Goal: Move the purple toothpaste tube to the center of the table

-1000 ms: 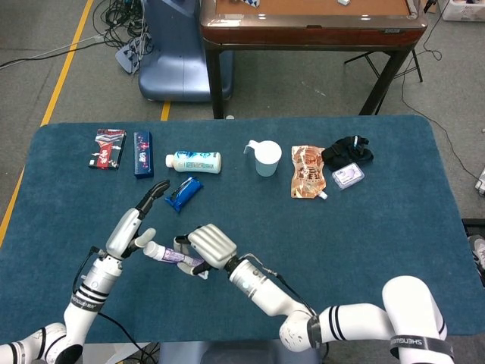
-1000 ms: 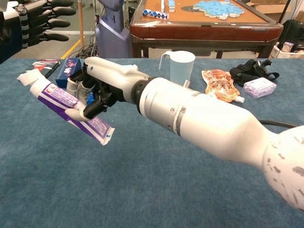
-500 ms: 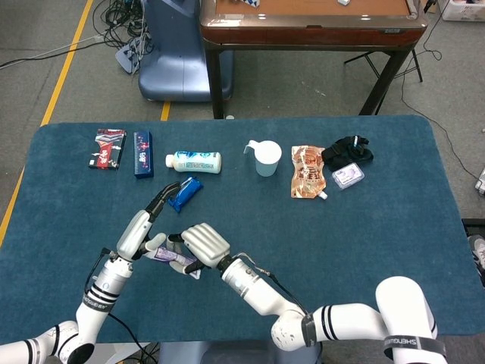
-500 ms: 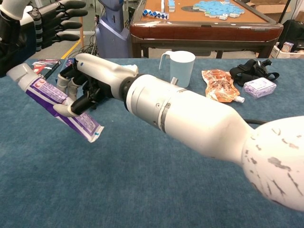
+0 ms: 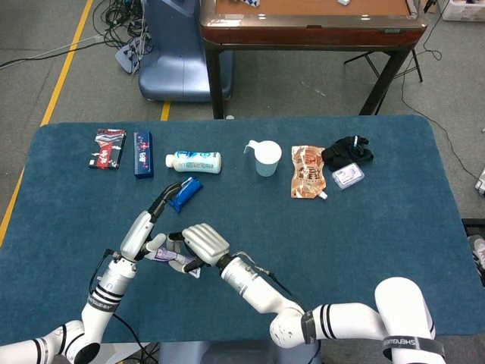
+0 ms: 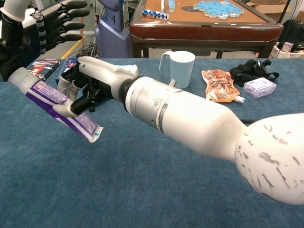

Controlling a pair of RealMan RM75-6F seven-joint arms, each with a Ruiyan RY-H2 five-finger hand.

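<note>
The purple and white toothpaste tube (image 6: 57,102) is held off the blue table, tilted, with its white cap end to the left. My right hand (image 6: 84,85) grips it around the middle, with the fingers curled over the top. In the head view the tube (image 5: 173,257) pokes out under the right hand (image 5: 201,241) at the front left of the table. My left hand (image 6: 45,26) has its fingers spread and its palm close to the cap end; whether it touches the tube I cannot tell. The head view shows this left hand (image 5: 144,230) just left of the right one.
Along the far side lie a red packet (image 5: 108,148), a dark blue box (image 5: 143,153), a white bottle (image 5: 195,161), a cup (image 5: 266,158), an orange pouch (image 5: 307,181), a black bundle (image 5: 347,151) and a small box (image 5: 348,176). A blue packet (image 5: 184,192) lies just beyond my hands.
The right hand has carried the tube leftward and the left hand has closed in on its cap end. Over the last half second both hands hardly moved.
</note>
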